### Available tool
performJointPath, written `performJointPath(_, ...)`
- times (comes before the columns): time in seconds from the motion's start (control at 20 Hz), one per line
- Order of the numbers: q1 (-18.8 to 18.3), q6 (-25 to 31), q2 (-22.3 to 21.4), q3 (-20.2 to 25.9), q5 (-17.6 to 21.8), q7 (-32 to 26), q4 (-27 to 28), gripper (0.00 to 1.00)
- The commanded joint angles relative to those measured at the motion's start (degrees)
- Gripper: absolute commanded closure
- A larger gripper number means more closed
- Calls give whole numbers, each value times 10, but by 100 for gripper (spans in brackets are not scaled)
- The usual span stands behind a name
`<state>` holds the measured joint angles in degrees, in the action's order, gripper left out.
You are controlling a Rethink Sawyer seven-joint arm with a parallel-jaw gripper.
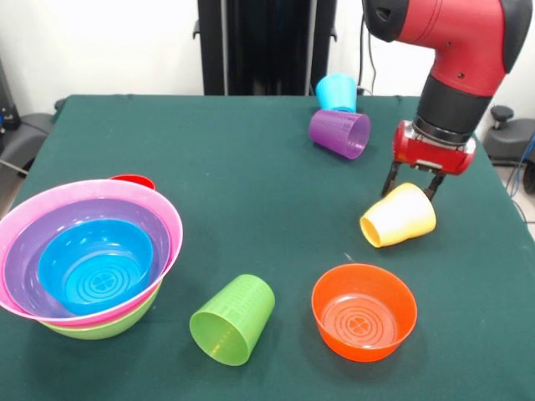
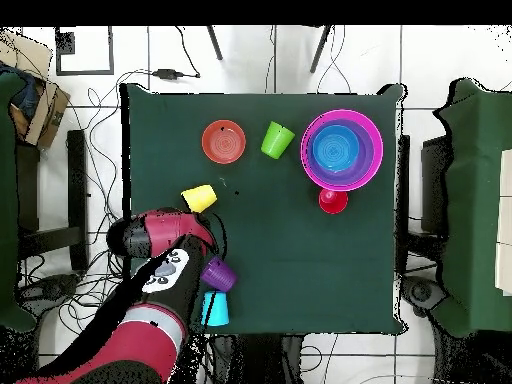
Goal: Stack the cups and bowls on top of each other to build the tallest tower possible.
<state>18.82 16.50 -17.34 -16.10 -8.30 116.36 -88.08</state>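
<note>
Front view. Four cups counted, all on their sides on the green table (image 1: 251, 167): lime green cup (image 1: 233, 319) near the front, mouth toward the camera; pale yellow cup (image 1: 399, 215) at right; purple cup (image 1: 339, 133) and light blue cup (image 1: 337, 92) touching each other at the far side. Bowls: orange bowl (image 1: 364, 312) stood alone, upright, between the lime and yellow cups and nearer the camera. The tower (image 1: 88, 259) sat at left, four bowls nested: lime green bowl (image 1: 104, 326) lowest, then pink bowl (image 1: 33, 209), purple bowl (image 1: 38, 246), blue bowl (image 1: 94, 266) innermost. A small red object (image 1: 134, 180) showed just behind the tower; what it was could not be told. The gripper (image 1: 412, 185) hung directly over the yellow cup, its two dark fingers spread apart, tips just at the cup's upper side, nothing gripped.

Overhead view. One more cup seen: five cups, five bowls. Orange bowl (image 2: 224, 141) and lime cup (image 2: 277, 139) lay side by side; the tower (image 2: 342, 149) was beside them, the red cup (image 2: 333, 201) touching its rim. Yellow cup (image 2: 200, 197) lay just off the arm's end; gripper hidden under the arm (image 2: 160, 250). Purple cup (image 2: 219, 273) and blue cup (image 2: 214, 309) were beside the arm.
</note>
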Motion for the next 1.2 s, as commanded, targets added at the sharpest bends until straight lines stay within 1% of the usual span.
performJointPath(0.05,-11,-7,19,47,-6,69,42,0)
performJointPath(0.2,-9,-6,19,44,-4,67,44,0)
performJointPath(0.3,-9,-21,19,43,-2,69,42,0)
performJointPath(0.35,-10,-30,18,44,0,68,40,100)
performJointPath(0.45,0,-26,23,31,-5,78,44,100)
performJointPath(0.5,0,-5,23,33,-7,74,49,100)
performJointPath(1.2,-6,7,14,39,-6,69,50,100)
